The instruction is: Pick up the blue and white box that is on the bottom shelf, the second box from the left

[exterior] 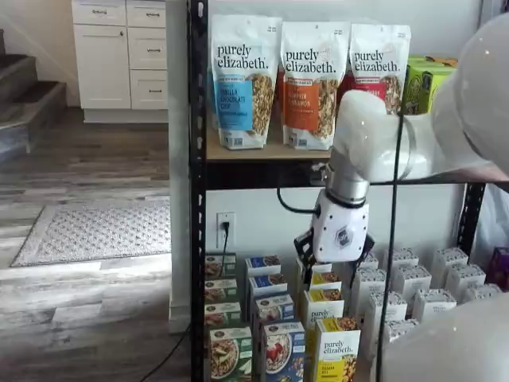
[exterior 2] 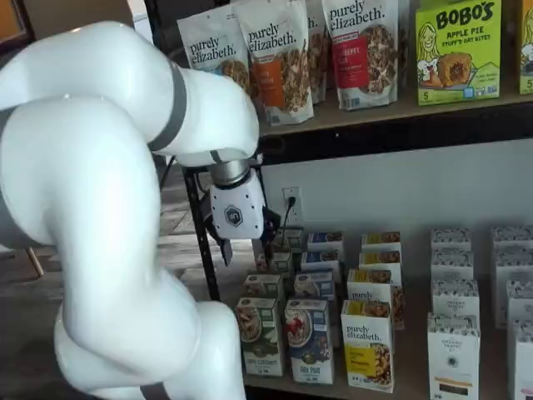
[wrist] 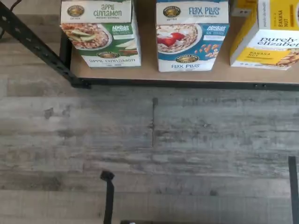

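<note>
Flanking the blue and white box [wrist: 191, 39], green box [wrist: 102, 35], yellow box [wrist: 268, 37], hand [exterior 2: 247, 247] spread apart above.

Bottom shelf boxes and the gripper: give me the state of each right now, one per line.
blue and white box: upright at the shelf's front edge, not gripped.
green-fronted box: upright beside it, apart.
yellow-fronted box: upright, turned at an angle.
gripper: raised above the box rows, holding nothing; open.
bottom shelf: stocked in rows.

Front: bare floor [wrist: 154, 140] before the bottom shelf [wrist: 187, 83].
Sides: green-fronted box [wrist: 100, 32] and yellow-fronted box [wrist: 266, 35] flank the blue and white box [wrist: 191, 35].
</note>
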`<act>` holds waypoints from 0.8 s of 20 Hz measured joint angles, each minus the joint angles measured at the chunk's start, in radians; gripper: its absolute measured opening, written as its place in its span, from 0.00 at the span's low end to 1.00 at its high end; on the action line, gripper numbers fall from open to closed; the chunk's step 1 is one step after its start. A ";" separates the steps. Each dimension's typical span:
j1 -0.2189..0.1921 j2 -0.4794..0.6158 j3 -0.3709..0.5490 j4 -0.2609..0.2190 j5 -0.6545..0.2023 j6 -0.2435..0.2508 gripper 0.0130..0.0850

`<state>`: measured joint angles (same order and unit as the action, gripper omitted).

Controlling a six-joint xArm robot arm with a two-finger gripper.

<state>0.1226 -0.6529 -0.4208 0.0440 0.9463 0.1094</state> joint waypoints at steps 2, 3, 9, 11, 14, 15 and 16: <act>0.003 0.042 0.009 0.010 -0.052 -0.006 1.00; 0.004 0.054 0.012 0.014 -0.071 -0.009 1.00; 0.015 0.163 0.016 0.034 -0.184 -0.017 1.00; 0.021 0.209 0.012 0.036 -0.224 -0.016 1.00; 0.027 0.272 0.005 0.041 -0.284 -0.017 1.00; 0.030 0.294 0.003 0.041 -0.306 -0.015 1.00; 0.033 0.314 0.000 0.037 -0.328 -0.010 1.00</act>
<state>0.1551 -0.3387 -0.4203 0.0806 0.6188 0.0990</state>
